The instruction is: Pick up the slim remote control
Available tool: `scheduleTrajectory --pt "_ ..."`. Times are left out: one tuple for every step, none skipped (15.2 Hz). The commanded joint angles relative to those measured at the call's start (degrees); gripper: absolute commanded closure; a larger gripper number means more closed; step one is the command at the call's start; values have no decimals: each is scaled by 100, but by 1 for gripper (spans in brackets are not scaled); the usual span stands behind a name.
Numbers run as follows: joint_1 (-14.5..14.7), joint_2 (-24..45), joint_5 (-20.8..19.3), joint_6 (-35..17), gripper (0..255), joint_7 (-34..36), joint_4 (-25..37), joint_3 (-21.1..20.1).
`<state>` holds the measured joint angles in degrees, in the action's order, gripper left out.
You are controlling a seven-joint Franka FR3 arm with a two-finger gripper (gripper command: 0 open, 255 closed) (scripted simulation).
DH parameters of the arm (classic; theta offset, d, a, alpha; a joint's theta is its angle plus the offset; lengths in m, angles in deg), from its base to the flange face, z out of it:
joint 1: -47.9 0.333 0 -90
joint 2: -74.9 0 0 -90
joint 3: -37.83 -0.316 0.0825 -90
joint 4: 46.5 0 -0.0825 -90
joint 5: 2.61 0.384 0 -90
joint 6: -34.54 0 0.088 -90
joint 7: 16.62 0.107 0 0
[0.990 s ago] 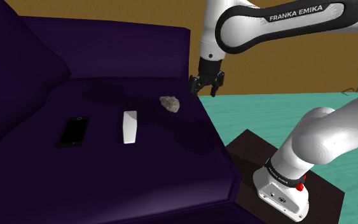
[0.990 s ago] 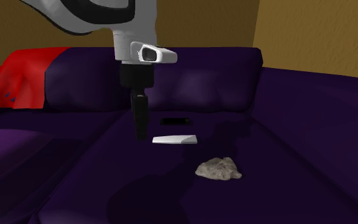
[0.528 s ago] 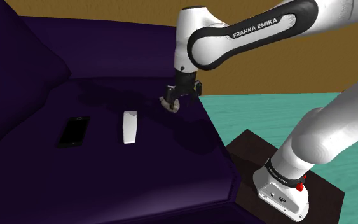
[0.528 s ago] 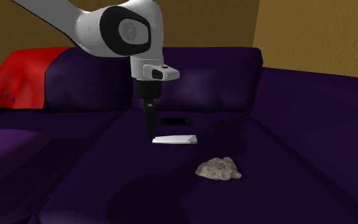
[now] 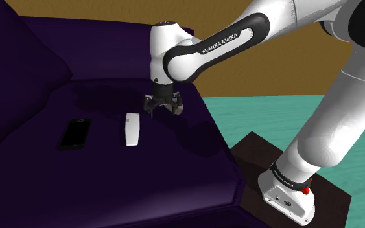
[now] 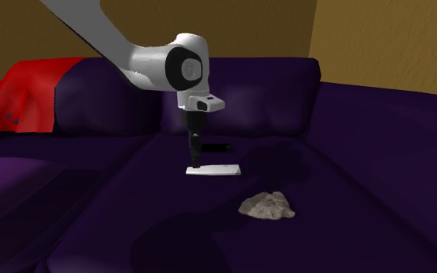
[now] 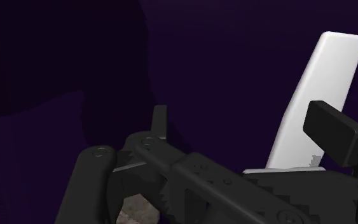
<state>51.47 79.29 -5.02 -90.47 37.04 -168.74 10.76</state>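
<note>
Claw is apart and empty: gripper hangs low over the purple sofa seat, nothing between the fingers. Your target, the slim white remote, lies flat on the seat, between the black phone and the grey rock. In the shoulder view the gripper sits between remote and rock, just beside the remote's far end, not over its middle. The wrist view confirms it: the remote runs alongside one finger, outside the gap, so closing now would catch nothing, I'd say. Step in hand looks like final alignment before descent. Slide sideways toward the remote, away from the rock, until the white body is centred between both fingers. Aim for mid-length, not the tip, so it doesn't pivot when lifted. Finger line already looks roughly across the narrow width; trim the small yaw so the pads meet the long edges squarely. The thing is thin and flat on a soft cushion, so go down until the fingertips bracket its sides, and expect the seat to give a little. Watch that one finger doesn't land on top and shove it. Close slowly, then lift straight up. The phone is well apart and shouldn't interfere.
</note>
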Motion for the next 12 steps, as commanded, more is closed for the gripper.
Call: scheduleTrajectory --pt "103 553 -329 -80 0 425 428 -13" --pt "175 797 -471 -98 0 604 634 10" --pt "252 1040 -608 -106 0 776 849 38" --pt "334 1281 -737 -106 0 937 1073 73" --pt "423 1520 -857 -96 0 1087 1306 116" --pt "516 1758 -968 -79 0 1226 1549 164" --pt "614 1995 -1068 -54 0 1354 1802 218" --pt "714 2231 -1158 -22 0 1471 2066 274" --pt "813 2469 -1240 19 0 1578 2342 329" --pt "914 2707 -1312 67 0 1675 2630 388" --pt "992 2892 -1361 109 0 1742 2860 433" --pt "1002 2932 -1378 54 0 1753 2842 448"
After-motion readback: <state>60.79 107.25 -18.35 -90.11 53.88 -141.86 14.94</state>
